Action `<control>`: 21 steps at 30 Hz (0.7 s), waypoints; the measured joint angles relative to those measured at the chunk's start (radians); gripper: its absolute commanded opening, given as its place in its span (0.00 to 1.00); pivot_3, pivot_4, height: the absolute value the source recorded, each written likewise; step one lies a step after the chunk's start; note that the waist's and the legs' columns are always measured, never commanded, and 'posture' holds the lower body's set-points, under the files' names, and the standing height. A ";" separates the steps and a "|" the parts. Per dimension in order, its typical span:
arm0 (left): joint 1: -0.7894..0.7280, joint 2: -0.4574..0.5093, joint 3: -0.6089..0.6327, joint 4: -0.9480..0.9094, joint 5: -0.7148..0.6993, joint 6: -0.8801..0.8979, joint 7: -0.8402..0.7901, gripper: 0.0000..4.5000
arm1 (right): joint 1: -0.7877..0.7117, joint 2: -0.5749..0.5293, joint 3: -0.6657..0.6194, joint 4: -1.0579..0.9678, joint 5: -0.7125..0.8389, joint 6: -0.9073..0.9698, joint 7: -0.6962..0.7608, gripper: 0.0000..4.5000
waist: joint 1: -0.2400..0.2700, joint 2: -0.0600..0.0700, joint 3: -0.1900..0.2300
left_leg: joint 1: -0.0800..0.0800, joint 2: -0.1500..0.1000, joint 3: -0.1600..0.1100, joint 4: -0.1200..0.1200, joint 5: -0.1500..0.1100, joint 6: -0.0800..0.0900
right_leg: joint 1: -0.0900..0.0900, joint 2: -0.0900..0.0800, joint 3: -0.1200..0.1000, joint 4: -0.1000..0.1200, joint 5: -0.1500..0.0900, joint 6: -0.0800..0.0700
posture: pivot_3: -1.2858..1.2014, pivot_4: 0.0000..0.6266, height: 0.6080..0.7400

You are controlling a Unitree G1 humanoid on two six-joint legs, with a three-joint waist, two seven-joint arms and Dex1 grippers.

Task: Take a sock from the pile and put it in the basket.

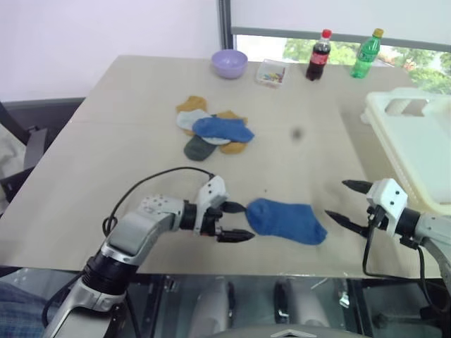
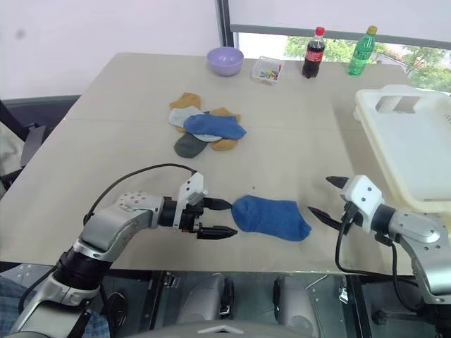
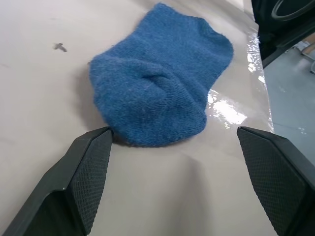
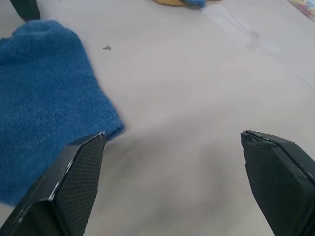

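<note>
A single blue sock [image 1: 285,220] lies flat near the table's front edge, between my two grippers. My left gripper [image 1: 246,222] is open, its tips just short of the sock's left end [image 3: 157,78] and not touching it. My right gripper [image 1: 337,200] is also open, a little off the sock's right end [image 4: 44,98], with nothing between its fingers. The pile [image 1: 211,130] of orange, grey, dark green and blue socks rests further back at mid-table. The cream-white basket [image 1: 416,141] stands at the right edge of the table, beyond my right gripper.
Along the table's far side stand a lilac bowl [image 1: 229,63], a small clear box [image 1: 271,72], a cola bottle [image 1: 318,55] and a green bottle [image 1: 367,53]. The table's front edge runs close under both grippers.
</note>
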 measured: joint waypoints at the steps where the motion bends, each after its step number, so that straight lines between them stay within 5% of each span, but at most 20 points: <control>1: 0.000 -0.001 0.000 -0.001 -0.001 0.002 -0.003 0.96 | 0.001 0.002 0.000 -0.005 0.001 0.002 -0.003 1.00 | 0.000 0.000 0.000 | 0.000 0.000 0.000 0.000 0.000 0.000 | 0.000 0.000 0.000 0.000 0.000 0.000 | 0.52 0.24 0.97; 11: -0.161 -0.113 0.089 0.187 0.016 -0.119 0.072 0.96 | 0.079 0.039 -0.075 -0.178 0.169 0.098 -0.014 1.00 | 0.008 0.000 0.001 | 0.000 -0.001 -0.001 0.003 0.000 0.000 | 0.001 0.000 0.000 0.001 0.000 0.001 | 0.52 0.24 0.97; 15: -0.370 -0.278 0.096 0.520 0.174 -0.350 0.280 0.96 | 0.092 0.064 -0.076 -0.225 0.194 0.145 -0.070 1.00 | 0.015 -0.001 0.001 | -0.001 -0.002 0.000 0.004 0.000 0.000 | 0.002 0.000 0.000 0.000 0.001 0.002 | 0.52 0.24 0.97; 21: -0.542 -0.403 0.083 0.925 0.332 -0.584 0.452 0.96 | 0.091 0.084 -0.061 -0.238 0.184 0.157 -0.117 1.00 | 0.007 -0.001 0.001 | -0.003 -0.003 0.002 0.002 -0.001 0.001 | 0.001 0.000 -0.001 -0.002 0.004 0.002 | 0.52 0.24 0.97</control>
